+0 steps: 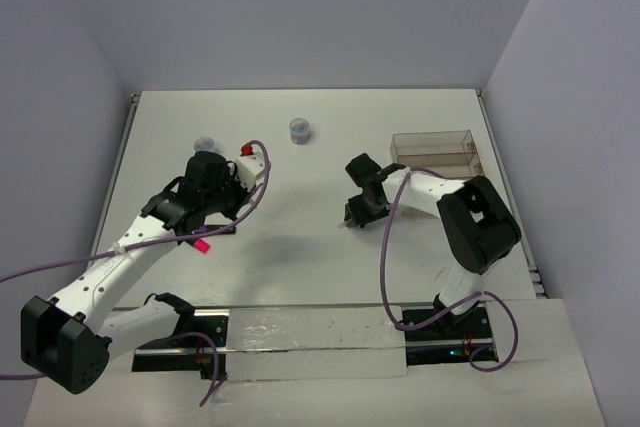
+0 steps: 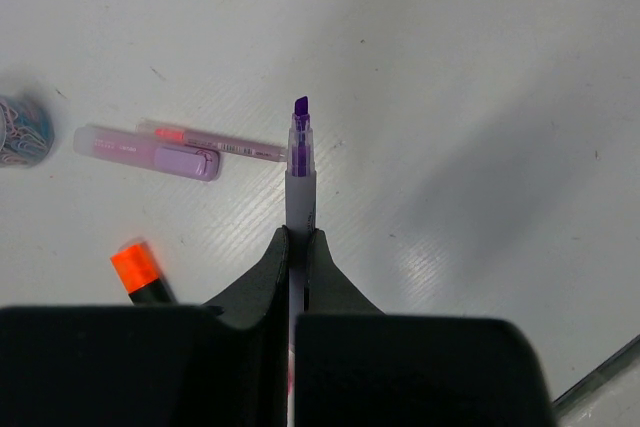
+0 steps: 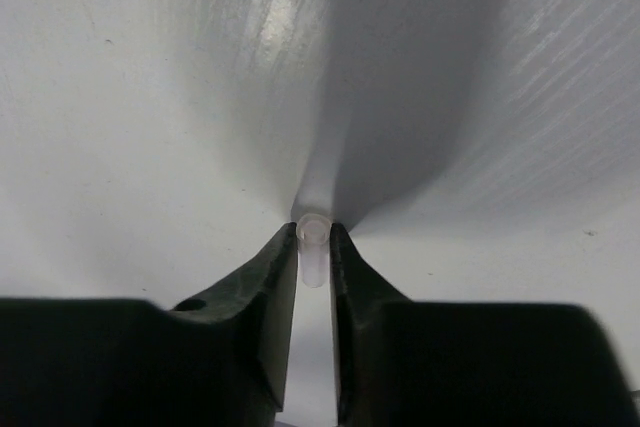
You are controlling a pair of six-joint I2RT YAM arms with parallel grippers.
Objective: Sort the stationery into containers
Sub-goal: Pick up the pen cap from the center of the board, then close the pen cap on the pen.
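The matt table [image 2: 450,67] looks finely ribbed, the tray [image 1: 432,139] smoky clear plastic.

White piece [image 3: 313,259] within right gripper [image 3: 314,235]

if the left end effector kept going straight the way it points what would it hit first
Probably the table, met by the tip of the purple highlighter it grips; the slim pink pen ends just left of that line. Depth is unclear.

The highlighter [image 2: 301,187] is pale lilac with a deep purple tip. The pale marker [image 2: 150,150] is pinkish-lilac, and the black marker [image 2: 140,272] ends in orange-red. The tiny piece [image 3: 313,252] is translucent white, and the bench [image 2: 450,67] is white (finely ribbed).
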